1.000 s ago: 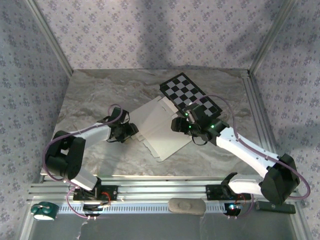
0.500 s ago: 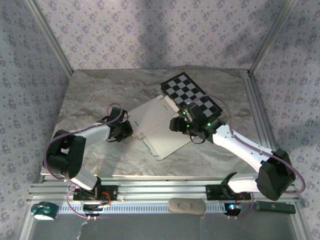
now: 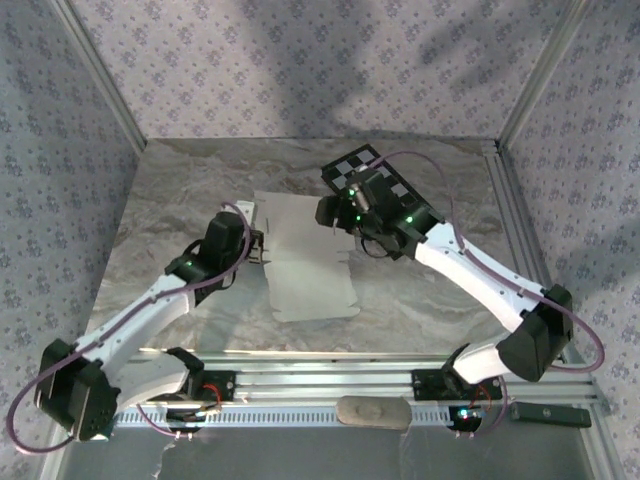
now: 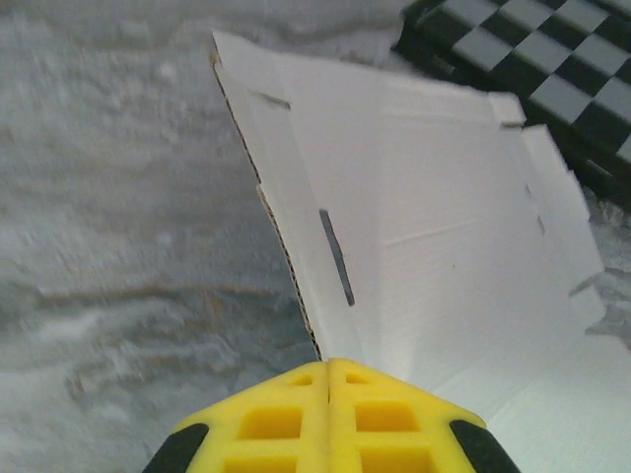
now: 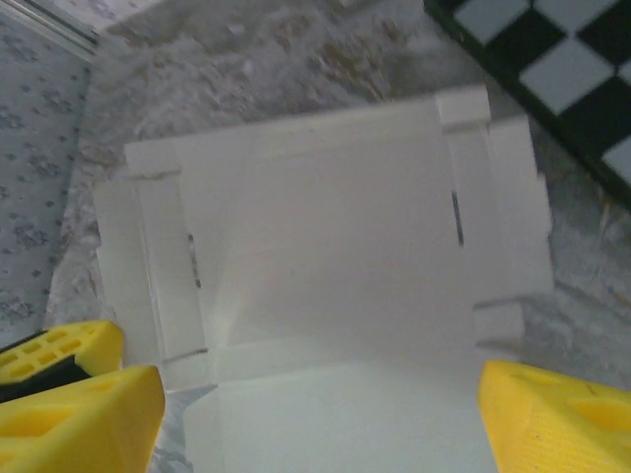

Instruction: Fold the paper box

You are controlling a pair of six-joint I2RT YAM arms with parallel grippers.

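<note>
Left gripper [image 4: 328, 367] was clamped shut on a raised edge flap of the paper box [image 3: 305, 260]. Right gripper [image 5: 315, 394] hung wide open above its white unfolded face.

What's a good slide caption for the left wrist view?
Left gripper pinches the paper box edge, slotted flap raised off the marble table, checkerboard beyond.

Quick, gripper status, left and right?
Left gripper: closed, pinching the edge of the paper box.
Right gripper: open, above the paper box, holding nothing.

Grey marbled tabletop [image 3: 200, 180], 3 floral-patterned walls [image 3: 300, 70], aluminium rail [image 3: 330, 385] along near edge.
</note>
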